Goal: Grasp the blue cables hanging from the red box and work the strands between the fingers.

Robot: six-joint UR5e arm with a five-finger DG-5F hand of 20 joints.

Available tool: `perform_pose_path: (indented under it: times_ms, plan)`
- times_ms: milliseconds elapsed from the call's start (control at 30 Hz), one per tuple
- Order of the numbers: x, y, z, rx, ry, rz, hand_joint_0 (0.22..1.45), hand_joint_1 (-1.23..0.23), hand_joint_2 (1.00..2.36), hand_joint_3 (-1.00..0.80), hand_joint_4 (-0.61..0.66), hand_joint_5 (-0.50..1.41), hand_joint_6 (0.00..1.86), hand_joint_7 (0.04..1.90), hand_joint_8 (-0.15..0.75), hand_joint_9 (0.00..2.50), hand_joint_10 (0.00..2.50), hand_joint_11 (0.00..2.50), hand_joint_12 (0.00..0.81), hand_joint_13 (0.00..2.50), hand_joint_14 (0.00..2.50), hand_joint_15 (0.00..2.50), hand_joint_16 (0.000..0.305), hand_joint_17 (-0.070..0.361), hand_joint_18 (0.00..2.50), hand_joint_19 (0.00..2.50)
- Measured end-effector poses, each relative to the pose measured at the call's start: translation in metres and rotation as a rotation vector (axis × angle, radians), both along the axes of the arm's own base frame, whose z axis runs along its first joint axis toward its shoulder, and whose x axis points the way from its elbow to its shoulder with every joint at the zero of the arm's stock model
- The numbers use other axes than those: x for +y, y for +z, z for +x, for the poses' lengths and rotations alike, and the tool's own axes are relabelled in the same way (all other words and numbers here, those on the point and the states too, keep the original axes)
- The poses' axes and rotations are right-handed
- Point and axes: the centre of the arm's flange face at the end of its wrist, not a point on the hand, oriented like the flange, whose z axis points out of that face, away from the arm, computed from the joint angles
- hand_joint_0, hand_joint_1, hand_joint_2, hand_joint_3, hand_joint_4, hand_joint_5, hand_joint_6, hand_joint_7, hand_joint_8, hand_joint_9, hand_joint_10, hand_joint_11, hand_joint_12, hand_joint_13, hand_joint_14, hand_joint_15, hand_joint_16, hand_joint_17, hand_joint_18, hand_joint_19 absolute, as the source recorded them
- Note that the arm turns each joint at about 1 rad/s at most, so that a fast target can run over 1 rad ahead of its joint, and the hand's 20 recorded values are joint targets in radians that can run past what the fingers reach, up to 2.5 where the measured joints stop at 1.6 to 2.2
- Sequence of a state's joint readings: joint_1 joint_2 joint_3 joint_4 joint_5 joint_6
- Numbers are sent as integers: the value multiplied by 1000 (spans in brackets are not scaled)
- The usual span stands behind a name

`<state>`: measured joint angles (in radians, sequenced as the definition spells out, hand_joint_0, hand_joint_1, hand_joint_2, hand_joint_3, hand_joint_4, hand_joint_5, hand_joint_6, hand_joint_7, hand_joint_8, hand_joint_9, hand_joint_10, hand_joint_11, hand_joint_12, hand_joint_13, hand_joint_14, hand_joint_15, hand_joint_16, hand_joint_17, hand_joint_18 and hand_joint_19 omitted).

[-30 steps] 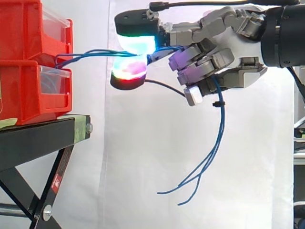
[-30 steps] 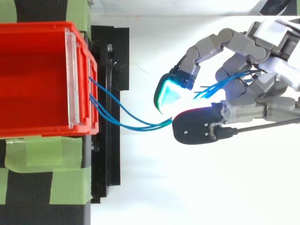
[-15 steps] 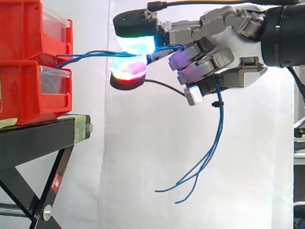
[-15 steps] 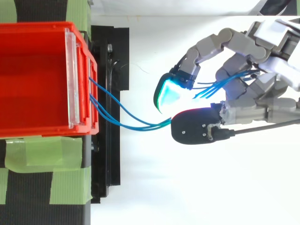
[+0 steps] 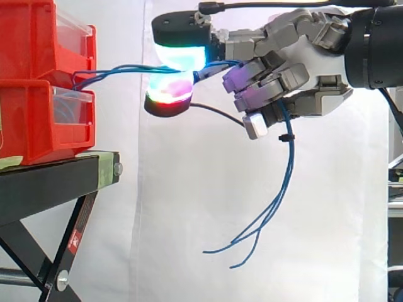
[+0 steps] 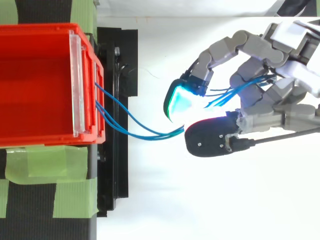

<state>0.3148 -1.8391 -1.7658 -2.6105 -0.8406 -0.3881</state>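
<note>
My hand (image 5: 296, 72) pinches the blue cables (image 6: 150, 135) between glowing pads (image 5: 181, 55), upper centre of frame. Strands run left to the red box (image 6: 35, 85); tails dangle lower right. Thin, light, floppy, prob slippery, so grip mid-run, not loose ends. Strand count unclear.

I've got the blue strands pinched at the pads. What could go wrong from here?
1. The blue cables span from the red bin to the hand with only slight sag; drawing back could yank them out or shift the bin.
2. The pinch sits between glowing fingertips alone; strands may slip free.
3. The loose ends dangling under the palm might snag on curled fingers.
</note>
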Motion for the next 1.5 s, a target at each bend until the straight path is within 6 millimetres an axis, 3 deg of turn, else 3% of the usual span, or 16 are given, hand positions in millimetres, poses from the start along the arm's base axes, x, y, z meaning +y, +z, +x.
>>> perform_pose_path:
  times_ms: [133, 300, 500, 533, 600, 633, 700, 733, 767, 900, 967, 1067, 1133, 1167, 1267, 1500]
  plan:
    - [0, 0, 0, 0, 0, 0, 1029, -791, 1015, -174, 166, -94, 1122, 745, 492, 1274, 2500, 2461, 646, 1785, 2500, 1407, 248, 186, 2421, 512]
    - [0, 0, 0, -1, 0, 1, 1034, -787, 1014, -256, 166, -94, 1119, 747, 492, 1274, 2500, 2461, 646, 1785, 2500, 1407, 248, 186, 2421, 512]
    - [0, 0, 0, -2, 0, 2, 1107, -757, 1001, 48, 169, -85, 1153, 718, 492, 1274, 2500, 2461, 646, 1785, 2500, 1407, 248, 186, 2421, 512]
    - [0, 0, 0, -2, 0, 2, 984, -747, 1293, -26, 187, -85, 1189, 692, 492, 1274, 2500, 2461, 646, 1785, 2500, 1407, 248, 186, 2421, 512]
    - [0, 0, 0, -2, 0, 2, 943, -742, 1363, -32, 192, -86, 1198, 683, 492, 1274, 2500, 2461, 646, 1785, 2500, 1407, 248, 186, 2421, 512]
    - [0, 0, 0, -2, 0, 2, 856, -760, 1475, -129, 220, -96, 1174, 686, 492, 1274, 2500, 2461, 646, 1785, 2500, 1407, 248, 186, 2421, 512]
    - [0, 0, 0, -1, 0, 1, 846, -788, 1320, -155, 252, -95, 1136, 692, 492, 1274, 2500, 2461, 646, 1785, 2500, 1407, 248, 186, 2421, 512]
    - [0, 0, 0, -1, 0, 0, 908, -804, 1125, -133, 240, -84, 1055, 713, 492, 1274, 2500, 2461, 646, 1785, 2500, 1407, 248, 186, 2421, 512]
    - [0, 0, 0, -1, 0, 0, 949, -800, 1004, -148, 220, -38, 797, 821, 492, 1274, 2500, 2461, 646, 1785, 2500, 1407, 248, 186, 2421, 512]
    - [0, 0, 0, -1, -1, 0, 989, -792, 1011, -169, 182, -14, 666, 897, 492, 1274, 2500, 2461, 646, 1785, 2500, 1407, 248, 186, 2421, 512]
    - [0, 0, 0, -1, -1, 1, 1069, -768, 1008, -31, 170, 11, 745, 867, 492, 1274, 2500, 2461, 646, 1785, 2500, 1407, 248, 186, 2421, 512]
    - [0, 0, 0, -1, -1, 2, 1095, -758, 1015, 48, 173, 25, 799, 840, 492, 1274, 2500, 2461, 646, 1785, 2500, 1407, 248, 186, 2421, 512]
    - [0, 0, 0, -2, -2, 2, 1092, -753, 1004, -38, 168, 26, 792, 848, 492, 1274, 2500, 2461, 646, 1785, 2500, 1407, 248, 186, 2421, 512]
    - [0, 0, 0, -2, -2, 2, 1054, -744, 1011, -232, 168, 30, 770, 861, 492, 1274, 2500, 2461, 646, 1785, 2500, 1407, 248, 186, 2421, 512]
    - [0, 0, 0, -1, -2, 1, 974, -718, 1016, -446, 161, 32, 742, 887, 492, 1274, 2500, 2461, 646, 1785, 2500, 1407, 248, 186, 2421, 512]
    - [0, 0, 0, -1, -1, 1, 855, -711, 1011, -690, 171, 32, 707, 918, 492, 1274, 2500, 2461, 646, 1785, 2500, 1407, 248, 186, 2421, 512]
